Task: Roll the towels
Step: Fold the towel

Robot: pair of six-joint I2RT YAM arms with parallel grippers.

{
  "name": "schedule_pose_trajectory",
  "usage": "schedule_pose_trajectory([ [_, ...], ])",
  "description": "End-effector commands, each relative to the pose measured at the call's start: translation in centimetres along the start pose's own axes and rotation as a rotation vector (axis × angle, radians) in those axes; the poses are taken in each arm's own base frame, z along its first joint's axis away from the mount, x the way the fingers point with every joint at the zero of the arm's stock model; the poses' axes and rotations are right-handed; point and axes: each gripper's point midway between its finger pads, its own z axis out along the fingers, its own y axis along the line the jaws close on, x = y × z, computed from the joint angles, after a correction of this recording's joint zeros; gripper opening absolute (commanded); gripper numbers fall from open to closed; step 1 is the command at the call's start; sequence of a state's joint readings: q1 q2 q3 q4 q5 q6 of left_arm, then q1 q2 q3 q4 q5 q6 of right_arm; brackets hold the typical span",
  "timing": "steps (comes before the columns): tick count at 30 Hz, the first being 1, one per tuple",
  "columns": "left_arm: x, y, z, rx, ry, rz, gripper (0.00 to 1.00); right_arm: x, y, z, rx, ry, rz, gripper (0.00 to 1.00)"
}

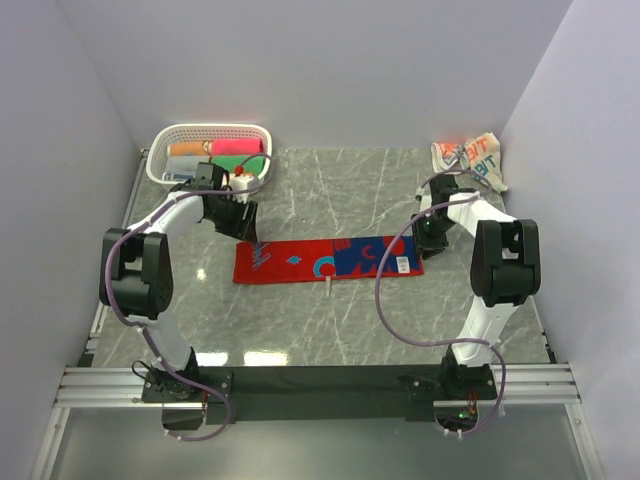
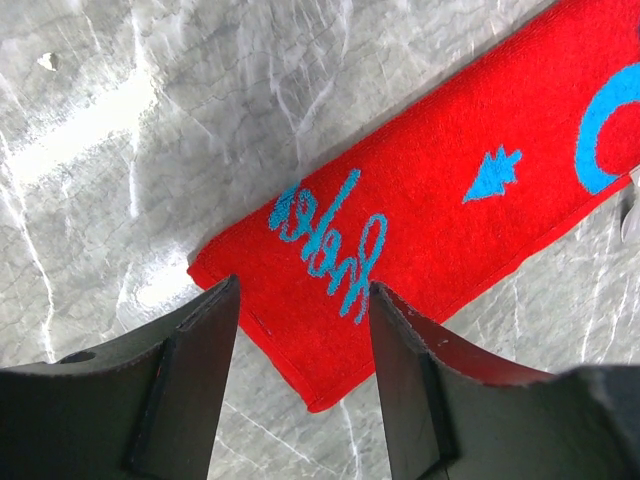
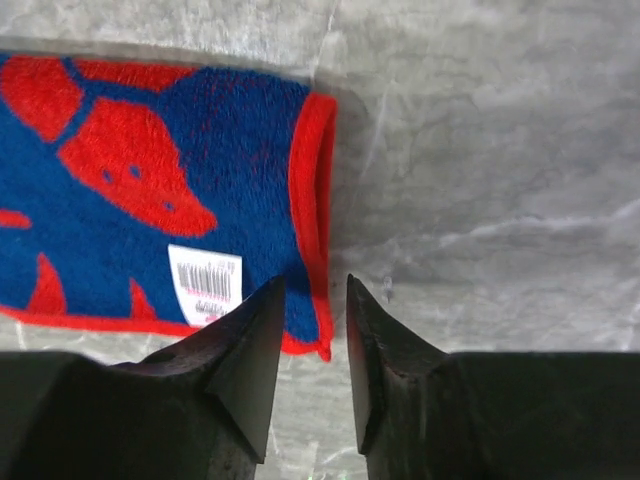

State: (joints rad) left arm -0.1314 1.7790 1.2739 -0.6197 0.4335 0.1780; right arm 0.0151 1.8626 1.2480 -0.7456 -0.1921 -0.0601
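Note:
A red towel (image 1: 300, 262) lies flat as a long strip across the middle of the table, its blue end (image 1: 375, 257) to the right. My left gripper (image 1: 243, 228) hovers open just over the red end (image 2: 400, 210), which carries light-blue script; nothing is between its fingers (image 2: 200, 345). My right gripper (image 1: 428, 240) is open by a narrow gap above the blue end's corner (image 3: 200, 150), beside a white barcode label (image 3: 205, 285). A cream towel (image 1: 468, 158) with orange-red letters lies crumpled at the back right.
A white basket (image 1: 160, 160) at the back left holds rolled towels, one orange (image 1: 188, 149), one pink (image 1: 237, 146). White walls close in the left, back and right sides. The marble tabletop (image 1: 340, 190) extends behind the red strip.

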Motion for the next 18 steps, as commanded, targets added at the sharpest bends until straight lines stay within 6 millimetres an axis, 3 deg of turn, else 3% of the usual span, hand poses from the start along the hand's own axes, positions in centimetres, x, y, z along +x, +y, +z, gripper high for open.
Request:
schedule_pose_trajectory([
  [1,-0.5,-0.7,-1.4,0.017,-0.024,0.035,0.60,-0.8,0.4,1.2,0.026,-0.022,-0.015,0.38],
  [9,-0.1,-0.3,-1.3,-0.003,-0.014,0.036,0.61,-0.8,2.0,3.1,0.033,0.014,-0.069,0.35],
  [12,-0.1,0.0,-1.3,-0.019,-0.015,0.035,0.61,-0.8,1.5,3.1,0.066,0.018,-0.074,0.26],
  [13,-0.1,0.1,-1.3,-0.024,-0.014,0.035,0.61,-0.8,1.3,3.0,0.076,0.022,-0.075,0.14],
  [15,-0.1,0.1,-1.3,-0.023,-0.012,0.033,0.59,-0.8,0.5,2.4,0.080,0.020,-0.063,0.00],
  [18,-0.4,0.0,-1.5,-0.017,-0.016,0.037,0.59,-1.6,-1.1,0.2,0.099,-0.036,-0.040,0.00],
])
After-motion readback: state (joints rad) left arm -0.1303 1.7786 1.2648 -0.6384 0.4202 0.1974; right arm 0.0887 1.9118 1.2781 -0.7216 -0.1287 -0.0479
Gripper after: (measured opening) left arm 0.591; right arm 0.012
